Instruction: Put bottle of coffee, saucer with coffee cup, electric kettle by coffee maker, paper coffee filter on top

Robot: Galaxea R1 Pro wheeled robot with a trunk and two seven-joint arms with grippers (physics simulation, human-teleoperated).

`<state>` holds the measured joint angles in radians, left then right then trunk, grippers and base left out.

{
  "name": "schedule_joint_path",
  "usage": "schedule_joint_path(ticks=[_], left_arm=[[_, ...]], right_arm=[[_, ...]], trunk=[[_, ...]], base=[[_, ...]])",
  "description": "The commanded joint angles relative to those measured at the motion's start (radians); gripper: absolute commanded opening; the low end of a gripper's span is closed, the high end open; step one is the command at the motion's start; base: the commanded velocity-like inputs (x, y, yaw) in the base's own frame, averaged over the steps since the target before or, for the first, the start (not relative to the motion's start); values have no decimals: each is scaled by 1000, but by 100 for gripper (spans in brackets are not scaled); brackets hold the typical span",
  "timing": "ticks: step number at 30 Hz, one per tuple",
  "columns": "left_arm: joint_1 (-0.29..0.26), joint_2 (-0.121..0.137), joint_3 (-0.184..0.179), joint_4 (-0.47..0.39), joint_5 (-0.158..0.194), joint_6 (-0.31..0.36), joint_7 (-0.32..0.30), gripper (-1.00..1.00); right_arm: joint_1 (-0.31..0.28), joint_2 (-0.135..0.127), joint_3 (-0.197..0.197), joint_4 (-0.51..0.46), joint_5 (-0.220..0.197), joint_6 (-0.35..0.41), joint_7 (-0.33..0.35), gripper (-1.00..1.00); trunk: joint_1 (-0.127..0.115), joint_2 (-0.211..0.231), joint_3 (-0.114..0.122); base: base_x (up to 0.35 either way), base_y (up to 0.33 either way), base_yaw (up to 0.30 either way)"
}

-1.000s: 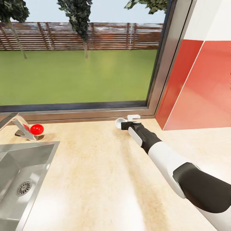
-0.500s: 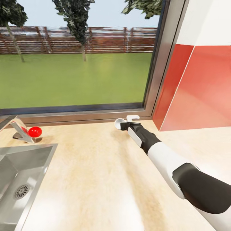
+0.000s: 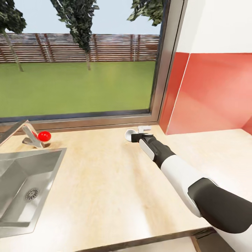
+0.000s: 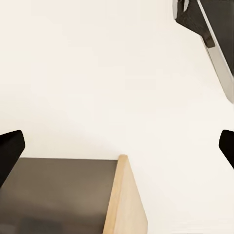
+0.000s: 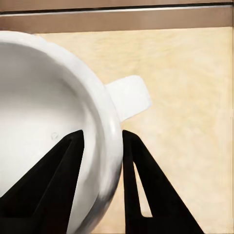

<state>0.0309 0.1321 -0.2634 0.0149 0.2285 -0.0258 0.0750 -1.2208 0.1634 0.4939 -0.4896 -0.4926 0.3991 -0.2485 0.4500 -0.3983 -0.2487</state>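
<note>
The right hand (image 5: 100, 183) was clamped on the rim of the coffee cup (image 3: 131, 134) at the far edge of the table (image 3: 105, 182) by the window, so I judged the cup's placing unfinished; the left hand's (image 4: 117, 146) fingers stood apart.

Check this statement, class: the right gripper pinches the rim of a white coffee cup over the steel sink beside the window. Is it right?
One detail is wrong. The right gripper does pinch the white coffee cup by its rim, but over the bare wooden countertop near the window, not over the sink, which lies well away from it. The head view shows this.
</note>
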Motion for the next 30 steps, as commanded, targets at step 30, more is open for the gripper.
schedule_joint_path(ticks=[30], left_arm=[[0, -2, -8, -3, 9, -3, 2, 100]], right_arm=[[0, -1, 8, -3, -9, 4, -9, -100]], trunk=[[0, -2, 45]], base=[[-137, 29, -4]])
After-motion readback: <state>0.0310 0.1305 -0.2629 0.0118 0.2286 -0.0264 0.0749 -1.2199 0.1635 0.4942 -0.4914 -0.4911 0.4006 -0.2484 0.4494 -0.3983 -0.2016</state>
